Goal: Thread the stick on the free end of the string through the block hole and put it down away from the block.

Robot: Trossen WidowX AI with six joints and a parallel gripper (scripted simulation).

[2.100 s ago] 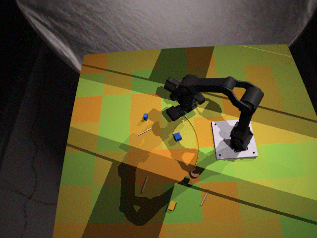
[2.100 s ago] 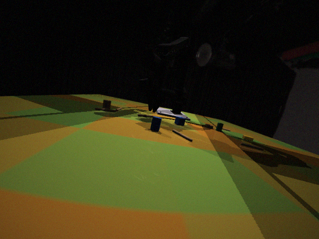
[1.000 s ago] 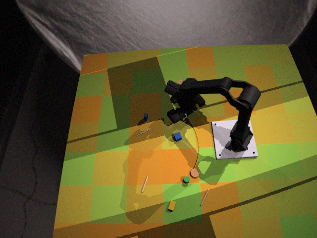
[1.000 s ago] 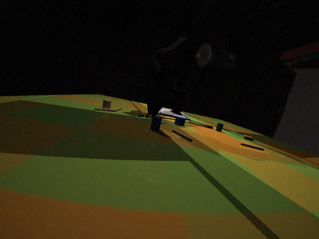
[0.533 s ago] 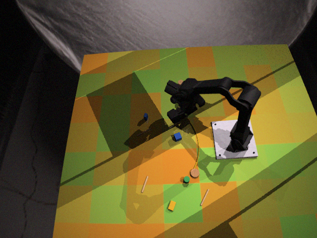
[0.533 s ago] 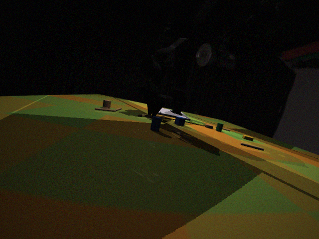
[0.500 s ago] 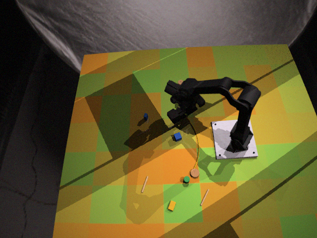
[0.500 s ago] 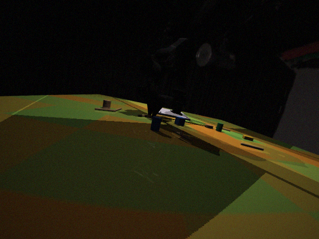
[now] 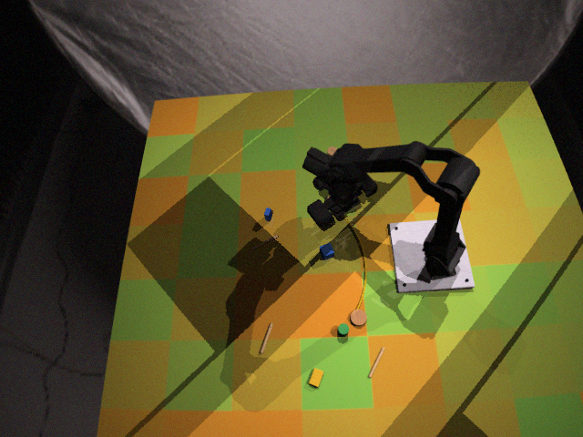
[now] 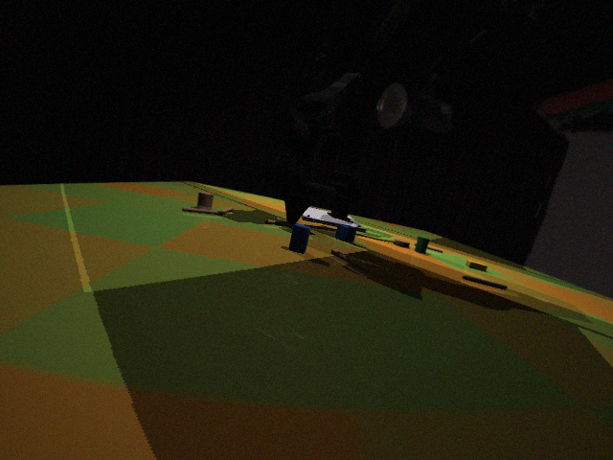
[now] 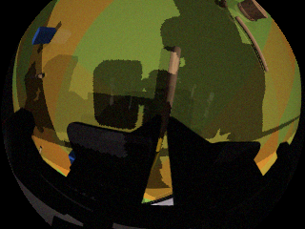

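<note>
The string's stick (image 11: 173, 72) (image 10: 271, 221) lies almost straight ahead of my fingers in the wrist view, low over the table. My gripper (image 11: 164, 120) (image 10: 294, 221) is shut on its near end, where the string begins. The yellow string (image 9: 364, 268) (image 11: 158, 145) curves to the round wooden button (image 9: 358, 317) (image 10: 401, 243). A brown upright round piece (image 9: 332, 150) (image 10: 205, 201) (image 11: 253, 10) stands beyond the gripper. I cannot tell whether it is the block; no hole shows. The arm hides much around it in the top view.
Loose sticks (image 9: 266, 339) (image 9: 376, 362) (image 9: 267, 242) lie about, and another stick (image 11: 253, 44) lies by the round piece. Two blue blocks (image 9: 326, 250) (image 9: 268, 214), a green cylinder (image 9: 342, 330) and a yellow block (image 9: 315, 377) also stand on the table.
</note>
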